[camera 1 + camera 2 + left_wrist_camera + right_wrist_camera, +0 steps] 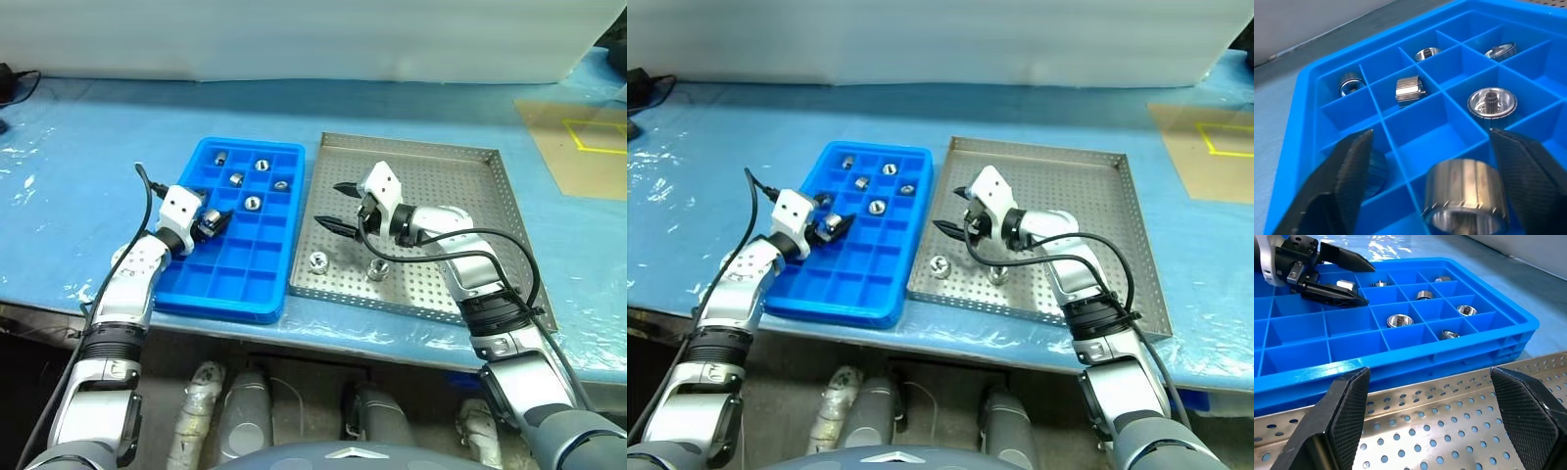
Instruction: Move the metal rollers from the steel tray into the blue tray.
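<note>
Both claws are wide open and hold nothing: the right claw [333,207] hangs over the steel tray [460,171], the left claw [214,221] over the blue tray [223,289]. 2 metal rollers [317,261] lie in the steel tray, 1 sits between the left claw's fingers [1352,171], and others rest in the blue tray's little boxes.

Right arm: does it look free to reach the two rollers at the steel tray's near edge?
Probably yes. The right tool hangs open above the steel tray, and nothing lies between it and the two rollers.
</note>
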`<state>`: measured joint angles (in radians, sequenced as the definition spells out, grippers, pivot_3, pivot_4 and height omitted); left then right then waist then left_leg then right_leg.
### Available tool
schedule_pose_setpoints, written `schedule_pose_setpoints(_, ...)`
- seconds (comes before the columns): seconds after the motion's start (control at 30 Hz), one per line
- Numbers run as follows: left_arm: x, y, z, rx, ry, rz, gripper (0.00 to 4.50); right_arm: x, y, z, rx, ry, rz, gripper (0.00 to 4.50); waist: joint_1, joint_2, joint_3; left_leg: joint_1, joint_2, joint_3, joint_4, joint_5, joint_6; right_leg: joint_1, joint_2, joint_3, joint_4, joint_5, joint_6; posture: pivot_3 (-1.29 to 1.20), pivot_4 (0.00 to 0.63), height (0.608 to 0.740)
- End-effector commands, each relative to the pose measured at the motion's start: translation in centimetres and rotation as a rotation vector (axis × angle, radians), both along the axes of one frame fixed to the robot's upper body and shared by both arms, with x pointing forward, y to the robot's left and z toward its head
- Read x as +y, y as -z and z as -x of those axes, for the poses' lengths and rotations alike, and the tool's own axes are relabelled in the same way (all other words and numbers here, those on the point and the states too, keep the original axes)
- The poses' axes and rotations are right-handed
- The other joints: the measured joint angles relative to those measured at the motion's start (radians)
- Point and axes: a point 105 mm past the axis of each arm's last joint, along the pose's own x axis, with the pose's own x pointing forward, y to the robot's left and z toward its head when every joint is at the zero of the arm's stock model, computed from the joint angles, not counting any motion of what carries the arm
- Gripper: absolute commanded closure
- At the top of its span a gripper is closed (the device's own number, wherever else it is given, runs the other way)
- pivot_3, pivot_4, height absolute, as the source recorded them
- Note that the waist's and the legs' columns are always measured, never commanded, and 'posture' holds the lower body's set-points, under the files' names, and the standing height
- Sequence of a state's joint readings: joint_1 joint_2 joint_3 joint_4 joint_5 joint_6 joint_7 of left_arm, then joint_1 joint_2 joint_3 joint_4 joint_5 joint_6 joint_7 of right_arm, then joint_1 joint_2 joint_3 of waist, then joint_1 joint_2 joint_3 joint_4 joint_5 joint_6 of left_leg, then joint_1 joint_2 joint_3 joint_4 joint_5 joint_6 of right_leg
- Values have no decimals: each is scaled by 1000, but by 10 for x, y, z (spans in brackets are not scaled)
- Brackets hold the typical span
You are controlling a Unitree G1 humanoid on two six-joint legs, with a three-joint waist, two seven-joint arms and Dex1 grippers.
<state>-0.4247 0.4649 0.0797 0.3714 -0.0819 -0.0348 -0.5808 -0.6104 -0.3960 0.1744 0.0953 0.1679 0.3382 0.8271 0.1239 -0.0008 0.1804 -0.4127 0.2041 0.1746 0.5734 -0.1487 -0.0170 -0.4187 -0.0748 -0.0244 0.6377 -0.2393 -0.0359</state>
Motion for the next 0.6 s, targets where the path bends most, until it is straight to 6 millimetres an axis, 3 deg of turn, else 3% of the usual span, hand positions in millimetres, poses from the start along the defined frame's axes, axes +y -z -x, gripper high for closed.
schedule_pose_setpoints(0.03,-14,-8,0,-36,54,-4,524,3,-15,4,-61,-16,-13,430,3,0,0,0,0,0,0,0,0,0,0,0,0,0,0,81,150,740)
schedule_pose_setpoints(0.13,-20,-24,6,-60,105,39,524,2,-13,4,-59,-15,-11,430,3,0,0,0,0,0,0,0,0,0,0,0,0,0,0,81,150,740)
schedule_pose_setpoints(0.4,-31,-64,53,-8,337,95,524,-1,-16,4,-58,-10,-22,430,-17,0,0,0,2,1,-3,0,-1,-3,2,0,2,-2,-3,74,150,740)
schedule_pose_setpoints(0.6,-51,-77,52,-10,403,114,524,-12,-21,1,-70,19,-17,430,-21,0,0,0,1,2,-3,0,-1,-3,2,0,2,-2,-4,33,150,740)
